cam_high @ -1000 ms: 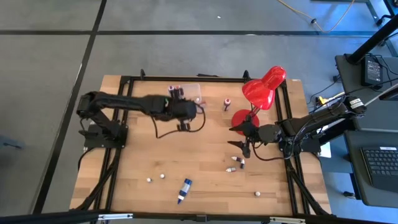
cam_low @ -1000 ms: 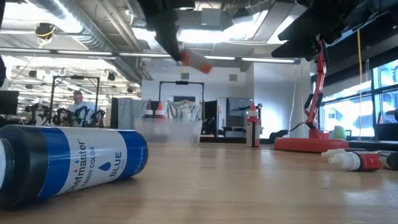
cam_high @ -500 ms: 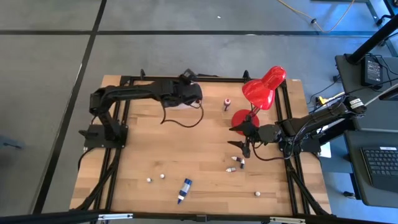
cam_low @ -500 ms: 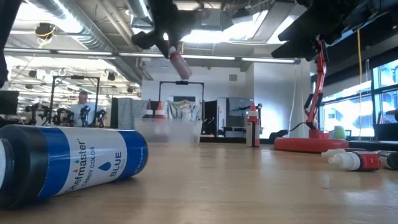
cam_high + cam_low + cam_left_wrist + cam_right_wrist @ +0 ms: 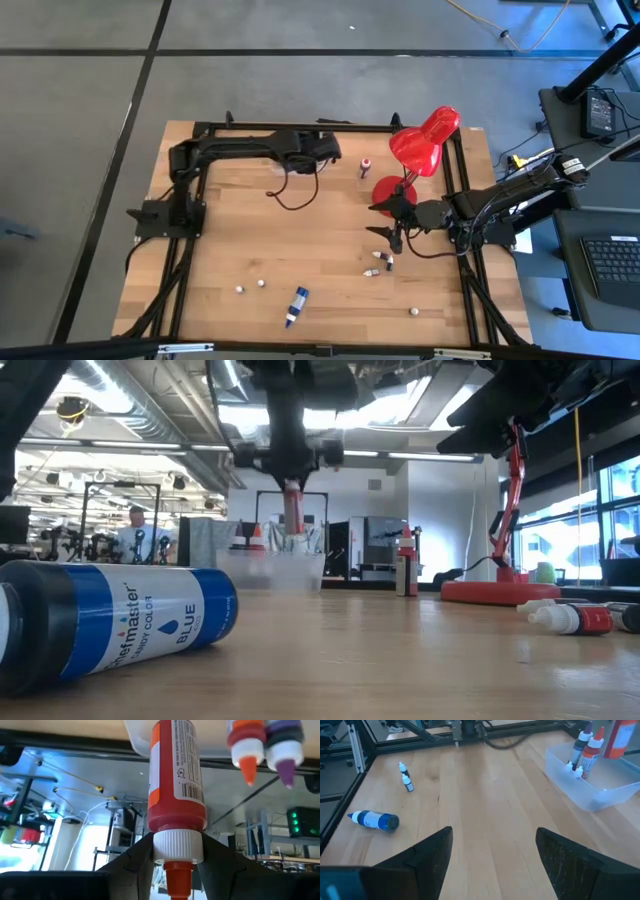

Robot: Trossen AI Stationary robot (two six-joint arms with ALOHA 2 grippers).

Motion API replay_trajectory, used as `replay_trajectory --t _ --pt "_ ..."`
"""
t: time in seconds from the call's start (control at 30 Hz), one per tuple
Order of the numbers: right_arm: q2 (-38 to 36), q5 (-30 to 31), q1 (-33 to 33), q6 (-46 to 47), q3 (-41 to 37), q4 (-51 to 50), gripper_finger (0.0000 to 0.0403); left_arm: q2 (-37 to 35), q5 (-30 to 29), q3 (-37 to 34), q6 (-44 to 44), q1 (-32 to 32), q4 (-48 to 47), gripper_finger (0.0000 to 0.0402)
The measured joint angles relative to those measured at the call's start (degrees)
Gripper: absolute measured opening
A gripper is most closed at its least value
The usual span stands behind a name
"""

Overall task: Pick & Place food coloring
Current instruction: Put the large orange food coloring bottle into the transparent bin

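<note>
Left gripper (image 5: pixel 172 865) now over the clear plastic box (image 5: pixel 600 795) at the table's far edge, clamped on the white cap of an orange-red food coloring bottle (image 5: pixel 175 775). Swung further toward the far side than half a second ago, when still short of the box; bottle then tilted, now hanging upright (seen against the box in the low view (image 5: pixel 292 510)). Inside the box, two more bottles (image 5: pixel 265 745), orange and purple tipped. Right gripper (image 5: pixel 385 222) unmoved beside the red lamp base (image 5: pixel 388 190), fingers (image 5: pixel 427 852) spread wide, holding nothing. Blue bottle (image 5: pixel 296 304) lying where it was near the front edge, tiny bottles (image 5: pixel 380 262) scattered just beside the right gripper.
</note>
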Motion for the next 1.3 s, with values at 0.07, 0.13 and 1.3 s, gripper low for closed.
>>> replay_trajectory --t 0.07,0.13,1.3 --pt "0.0 0.0 0.0 0.0 0.0 0.0 0.0289 1.5 0.2 0.0 0.0 0.6 0.7 0.0127" --pt "0.0 0.0 0.0 0.1 0.0 0.0 0.0289 3.2 -0.2 0.0 0.9 1.2 1.1 0.0125" --pt "0.0 0.0 0.0 0.1 0.0 -0.1 0.0289 8.7 8.9 0.0 4.0 6.2 10.0 0.0136"
